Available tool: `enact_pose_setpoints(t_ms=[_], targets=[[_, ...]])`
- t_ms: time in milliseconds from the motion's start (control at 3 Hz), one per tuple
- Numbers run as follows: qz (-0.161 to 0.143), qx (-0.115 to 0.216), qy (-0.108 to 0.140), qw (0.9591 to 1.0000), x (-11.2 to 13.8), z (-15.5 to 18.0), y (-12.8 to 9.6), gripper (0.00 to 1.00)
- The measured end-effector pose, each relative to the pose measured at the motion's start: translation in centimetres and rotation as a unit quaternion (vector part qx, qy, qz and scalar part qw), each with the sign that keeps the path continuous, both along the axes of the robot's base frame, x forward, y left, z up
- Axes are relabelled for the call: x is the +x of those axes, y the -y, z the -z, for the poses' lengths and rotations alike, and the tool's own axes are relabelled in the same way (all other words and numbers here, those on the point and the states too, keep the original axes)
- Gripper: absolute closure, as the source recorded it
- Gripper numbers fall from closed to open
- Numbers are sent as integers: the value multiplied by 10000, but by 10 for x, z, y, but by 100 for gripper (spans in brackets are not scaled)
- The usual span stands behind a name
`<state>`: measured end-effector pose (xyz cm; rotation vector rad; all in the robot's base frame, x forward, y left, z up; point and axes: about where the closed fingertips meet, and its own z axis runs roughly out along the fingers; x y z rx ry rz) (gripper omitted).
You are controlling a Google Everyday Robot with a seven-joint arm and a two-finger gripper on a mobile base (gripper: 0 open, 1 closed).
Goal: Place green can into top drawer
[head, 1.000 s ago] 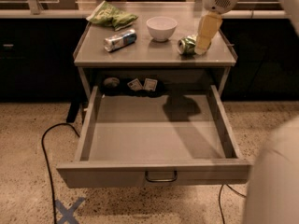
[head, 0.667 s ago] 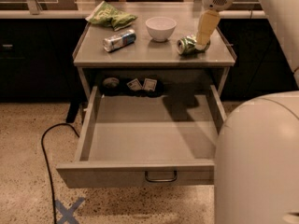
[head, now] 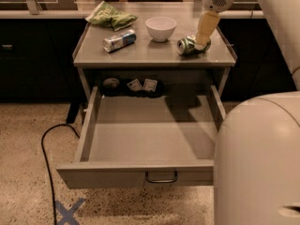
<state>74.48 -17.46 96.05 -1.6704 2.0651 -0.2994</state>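
Can't tell how wide the jaws are or whether they've actually got anything. The gripper (head: 203, 40) is down against the green can (head: 187, 46), which lies on its side at the right end of the tabletop (head: 140, 56). Looks like the grab step. Next it needs a firm hold, then a lift and carry to the open top drawer (head: 140, 175).

no lettering is legible on the green can (head: 187, 45), the silver-and-blue can (head: 119, 40) or the small cards (head: 143, 85). a blue x (head: 69, 212) marks the floor (head: 28, 172). the gripper (head: 202, 43) is at the green can.
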Motion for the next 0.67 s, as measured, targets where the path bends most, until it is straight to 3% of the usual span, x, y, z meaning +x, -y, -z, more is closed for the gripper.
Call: enact_pose_setpoints(t_ms=[667], targets=[[-169,-90,173,9997,55,28,-12,0]])
